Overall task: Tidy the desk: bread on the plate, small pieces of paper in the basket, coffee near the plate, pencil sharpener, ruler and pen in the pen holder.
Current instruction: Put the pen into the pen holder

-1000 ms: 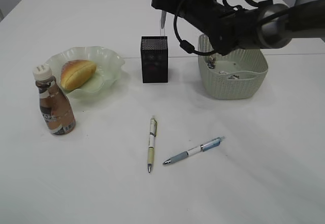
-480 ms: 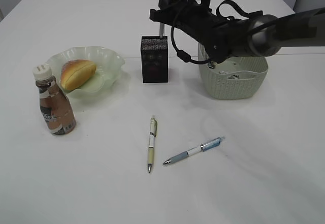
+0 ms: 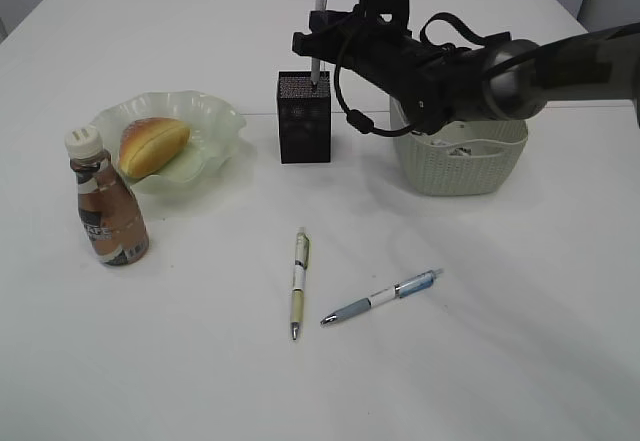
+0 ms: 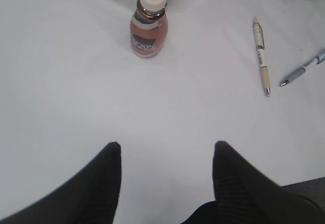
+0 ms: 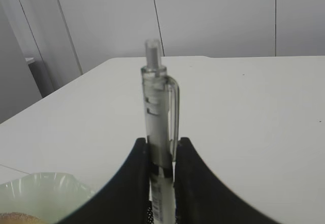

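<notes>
My right gripper [image 3: 319, 43] is shut on a clear pen [image 3: 320, 16] and holds it upright, its lower end at the mouth of the black mesh pen holder [image 3: 304, 121]. The right wrist view shows the pen [image 5: 155, 107] clamped between the fingers [image 5: 134, 183]. Two more pens [image 3: 299, 281] [image 3: 382, 296] lie on the table in front. The bread [image 3: 152, 144] lies on the pale green plate [image 3: 215, 121]. The coffee bottle [image 3: 105, 201] stands in front of the plate. My left gripper [image 4: 166, 145] is open and empty above the bare table. No sharpener or ruler shows.
The pale woven basket [image 3: 458, 156] stands right of the pen holder, with small scraps inside, partly behind my right arm. The left wrist view shows the coffee bottle [image 4: 149, 21] and the two loose pens [image 4: 261, 56] [image 4: 304, 71] ahead.
My right gripper has lowered the upright pen until its tip reaches the holder's mouth. Nothing else has moved.
</notes>
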Robot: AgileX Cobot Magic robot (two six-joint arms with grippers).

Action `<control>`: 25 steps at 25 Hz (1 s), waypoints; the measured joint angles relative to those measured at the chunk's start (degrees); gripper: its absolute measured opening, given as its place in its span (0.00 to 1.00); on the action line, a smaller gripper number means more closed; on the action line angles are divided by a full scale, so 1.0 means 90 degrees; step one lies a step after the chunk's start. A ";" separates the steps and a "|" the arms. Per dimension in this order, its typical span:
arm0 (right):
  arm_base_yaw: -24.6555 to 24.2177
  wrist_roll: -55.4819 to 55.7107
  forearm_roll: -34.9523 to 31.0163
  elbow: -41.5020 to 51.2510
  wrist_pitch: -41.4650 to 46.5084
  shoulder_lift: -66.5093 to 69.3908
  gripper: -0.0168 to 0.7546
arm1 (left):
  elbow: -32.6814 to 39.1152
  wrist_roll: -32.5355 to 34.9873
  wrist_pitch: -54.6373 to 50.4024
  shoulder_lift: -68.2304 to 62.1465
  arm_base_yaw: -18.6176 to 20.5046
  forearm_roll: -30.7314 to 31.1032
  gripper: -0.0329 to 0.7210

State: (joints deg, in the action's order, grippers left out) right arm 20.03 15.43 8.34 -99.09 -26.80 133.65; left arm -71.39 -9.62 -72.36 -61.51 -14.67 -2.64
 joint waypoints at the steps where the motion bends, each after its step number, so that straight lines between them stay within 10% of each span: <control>1: 0.0000 0.0015 0.0069 0.0000 0.0000 0.0018 0.15 | 0.0000 0.0000 0.0000 0.0000 0.0000 0.0000 0.60; 25: 0.0000 0.0206 0.0526 -0.0305 0.1180 0.0017 0.53 | 0.0000 0.0000 0.0000 0.0000 0.0000 0.0000 0.60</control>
State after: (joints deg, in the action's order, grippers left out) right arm 20.03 17.28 13.07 -101.84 -16.17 133.81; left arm -71.39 -9.62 -72.36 -61.51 -14.67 -2.64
